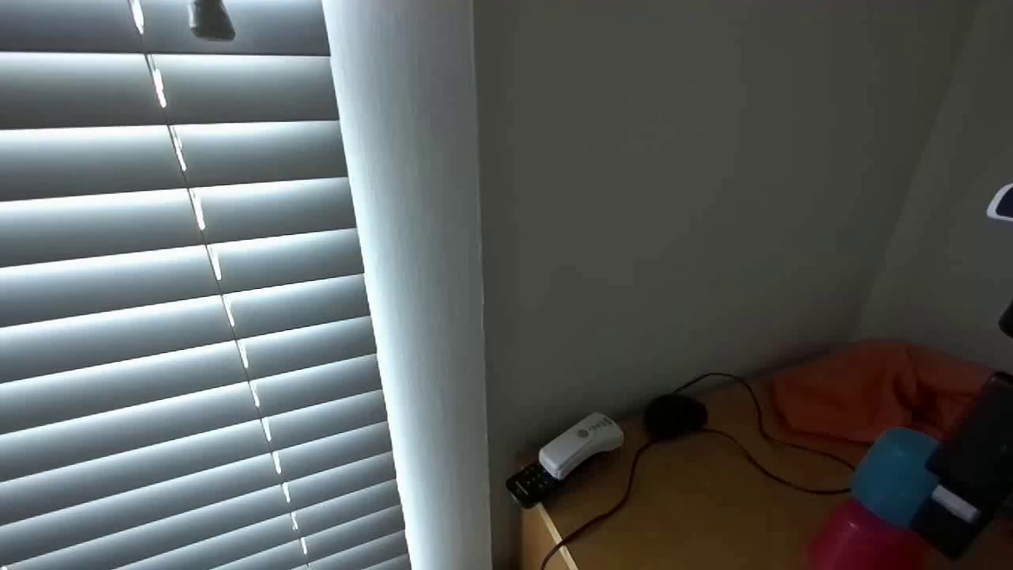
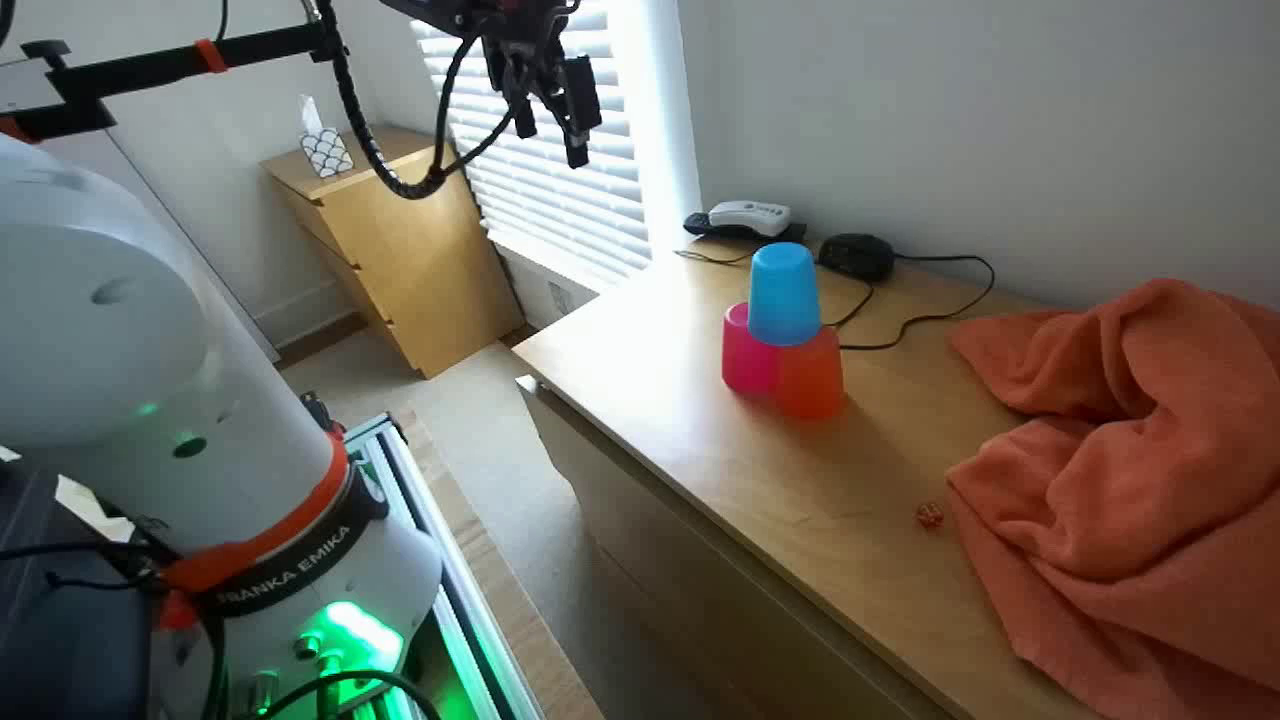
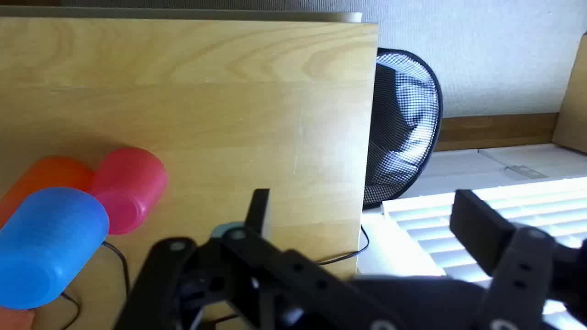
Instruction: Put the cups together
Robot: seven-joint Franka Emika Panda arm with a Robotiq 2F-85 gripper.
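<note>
Right of center in an exterior view, upside-down blue plastic cup [image 2: 785, 295] atop pink cup [image 2: 746, 358] and orange cup [image 2: 812, 378], hiding part of each. In the wrist view, cut-off blue and orange cups at left; wide-spread gripper [image 3: 362, 208] across the bottom, pale rounded object [image 3: 224, 228] mostly hidden behind it.

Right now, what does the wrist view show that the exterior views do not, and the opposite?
Only the wrist view: the mesh basket beside the wooden top.
Only an exterior view: the tissue box, the robot's white base and a small reddish object.
Shared by all three views: the blue cup, the pink cup, the window blinds and the gripper.
</note>
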